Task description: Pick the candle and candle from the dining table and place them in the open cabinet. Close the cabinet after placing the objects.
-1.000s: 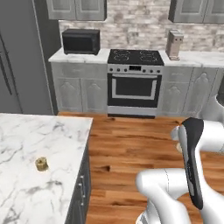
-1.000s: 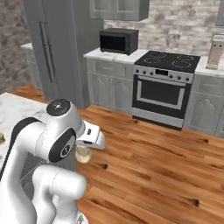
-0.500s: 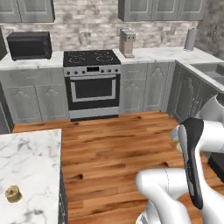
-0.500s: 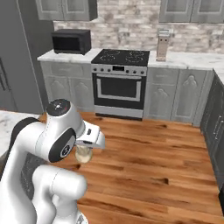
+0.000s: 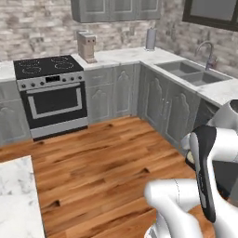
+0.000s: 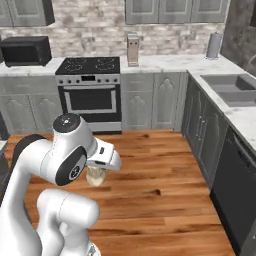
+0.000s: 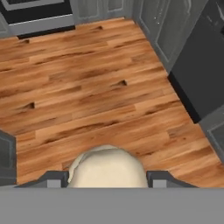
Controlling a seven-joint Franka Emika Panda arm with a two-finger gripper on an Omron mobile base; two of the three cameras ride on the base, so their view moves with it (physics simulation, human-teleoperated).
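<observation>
wood floor [image 7: 100, 92] below, stove [image 6: 90, 90] and sink [image 5: 188, 74] ahead. my tool [image 7: 107, 179] is clamped on the cream candle [image 7: 107, 168], carried above the floor; marble surface [image 5: 16, 200] corner at left.

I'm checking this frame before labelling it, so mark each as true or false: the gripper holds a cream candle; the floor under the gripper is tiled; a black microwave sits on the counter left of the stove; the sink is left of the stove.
1. The gripper is shut on the cream candle. True.
2. The floor is tiled. False: it is wooden planks.
3. The black microwave sits on the counter left of the stove. True.
4. The sink is left of the stove. False: it lies to the right, past the corner.
</observation>
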